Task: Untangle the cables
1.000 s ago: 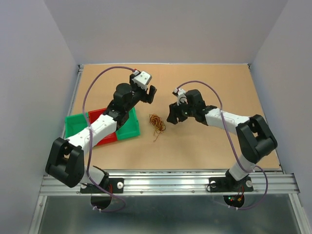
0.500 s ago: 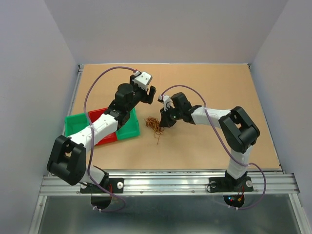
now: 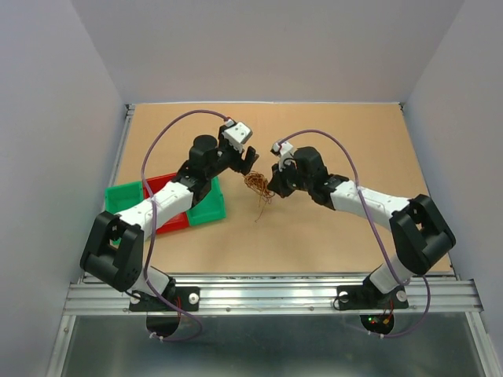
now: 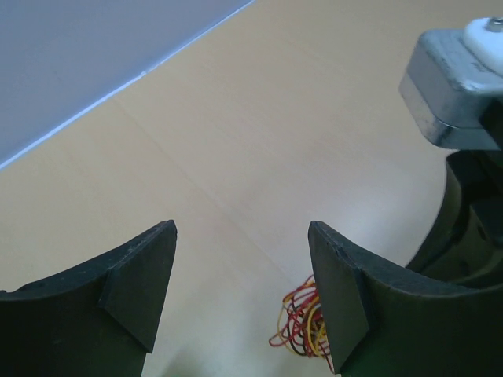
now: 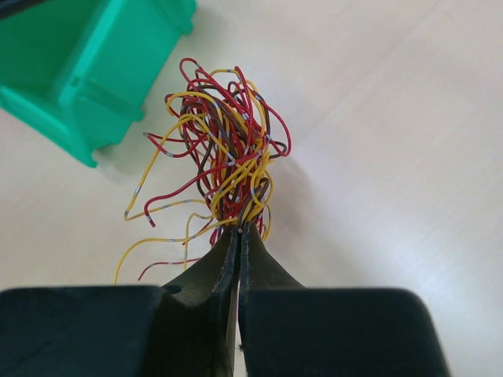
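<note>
Red and yellow cables (image 5: 236,161), bunched tangle, pinched in right tool (image 5: 238,232)

Inventory, as seen from above the rig:

- Worktop (image 3: 330,236): one, a brown board.
- Robot arms: two. The left arm (image 3: 149,208) and the right arm (image 3: 369,203) are mounted side by side at the near edge.
- End effectors: two, one per arm, the left end effector (image 3: 250,163) and the right end effector (image 3: 271,187).
- Fingers (image 4: 134,275): two on each, four in all.
- Purple cables (image 3: 169,126): two, one looped along each arm.
- Bins: three, in a row at the left of the worktop.
  - Green bins (image 3: 119,198): two.
  - Red bin (image 3: 156,187): one, between the green pair.
- Cables (image 5: 228,149): one tangle, mid-worktop, with red, yellow and brown strands too knotted to count singly.
</note>
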### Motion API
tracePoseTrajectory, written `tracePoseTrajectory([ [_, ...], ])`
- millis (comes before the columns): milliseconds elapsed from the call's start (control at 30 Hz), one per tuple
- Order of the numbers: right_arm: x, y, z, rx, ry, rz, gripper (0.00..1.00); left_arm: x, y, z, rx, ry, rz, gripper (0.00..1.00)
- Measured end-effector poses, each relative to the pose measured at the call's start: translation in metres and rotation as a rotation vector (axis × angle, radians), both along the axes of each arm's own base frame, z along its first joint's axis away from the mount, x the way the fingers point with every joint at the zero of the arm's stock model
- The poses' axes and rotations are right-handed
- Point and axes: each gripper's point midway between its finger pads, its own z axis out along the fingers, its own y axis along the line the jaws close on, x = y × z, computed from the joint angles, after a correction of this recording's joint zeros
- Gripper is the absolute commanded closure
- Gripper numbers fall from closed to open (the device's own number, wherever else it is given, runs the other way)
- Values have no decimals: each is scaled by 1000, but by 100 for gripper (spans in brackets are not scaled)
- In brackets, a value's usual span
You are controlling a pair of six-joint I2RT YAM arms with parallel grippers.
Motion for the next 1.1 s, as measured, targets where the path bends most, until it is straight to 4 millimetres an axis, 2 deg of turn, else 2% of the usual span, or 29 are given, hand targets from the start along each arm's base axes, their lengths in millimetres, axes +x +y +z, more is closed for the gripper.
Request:
tracePoseTrajectory([
  [133, 6, -11, -3, -17, -10, -76, 99, -4, 1, 0, -38, 27, -70, 21],
  [200, 6, -17, -1, -16, -20, -111, 99, -1, 13, 2, -75, 50, -96, 21],
  [333, 9, -28, 19, 37, -66, -192, 99, 0, 24, 4, -117, 79, -135, 21],
  [567, 12, -34, 61, 165, -161, -261, 99, -25, -1, 1, -143, 126, -298, 23],
  [733, 13, -30, 70, 199, -177, -254, 99, -35, -19, -12, -128, 181, -363, 23],
  [867, 11, -26, 75, 219, -187, -228, 99, -35, -28, -18, -123, 217, -390, 23],
  [933, 10, -24, 76, 225, -189, -216, 99, -33, -30, -21, -122, 230, -392, 32],
  [967, 9, -23, 77, 228, -188, -209, 99, -32, -30, -22, -123, 237, -391, 41],
  [1000, 9, -22, 77, 231, -189, -202, 99, -32, -31, -25, -122, 246, -392, 53],
  [1033, 8, -21, 77, 232, -188, -195, 99, -33, -31, -28, -123, 261, -391, 76],
  [1100, 6, -20, 77, 235, -186, -182, 100, -33, -30, -31, -118, 268, -390, 98],
])
